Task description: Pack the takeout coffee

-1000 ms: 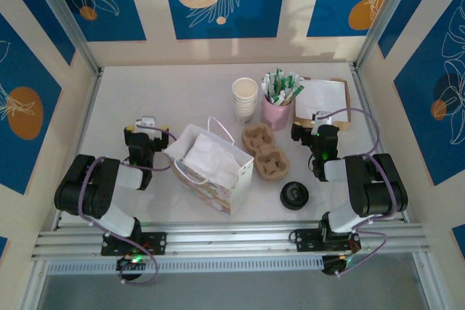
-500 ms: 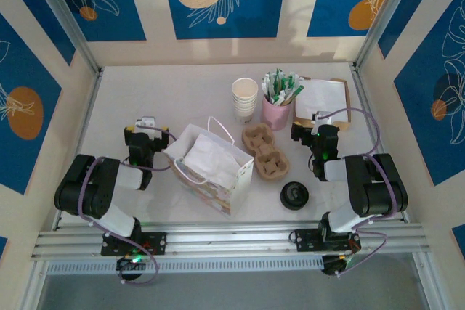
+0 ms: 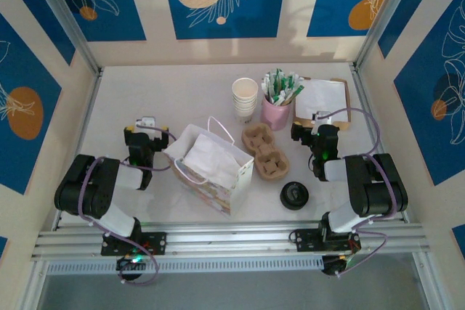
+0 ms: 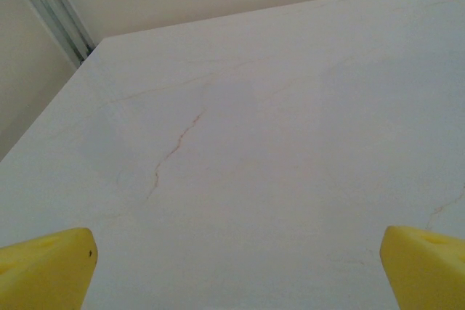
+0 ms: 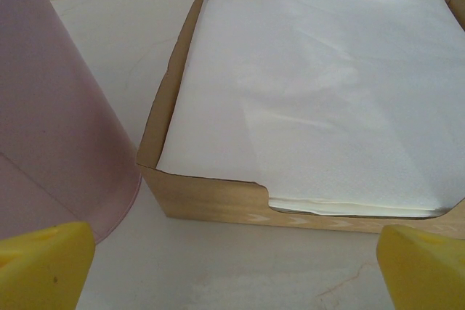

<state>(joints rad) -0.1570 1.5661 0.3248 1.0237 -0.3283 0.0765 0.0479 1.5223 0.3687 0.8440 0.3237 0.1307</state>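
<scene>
The takeout coffee is out of view. A brown pulp cup carrier (image 3: 265,152) lies mid-table beside a white paper bag (image 3: 211,166) with handles and white tissue inside. A stack of lidless cream cups (image 3: 245,98) stands behind the carrier. A loose black lid (image 3: 294,195) lies flat near the front. My left gripper (image 3: 147,123) rests left of the bag, open over bare tabletop (image 4: 236,274), its yellow fingertips (image 4: 43,266) wide apart. My right gripper (image 3: 314,117) is open too (image 5: 236,270), facing a kraft napkin box (image 5: 218,201) with nothing between its fingertips (image 5: 421,266).
A pink cup (image 3: 277,110) of sachets stands just left of the right gripper and looms close (image 5: 51,107) in the right wrist view. White napkins (image 5: 327,92) fill the box (image 3: 323,99). Walls enclose the white table (image 3: 160,85) on three sides.
</scene>
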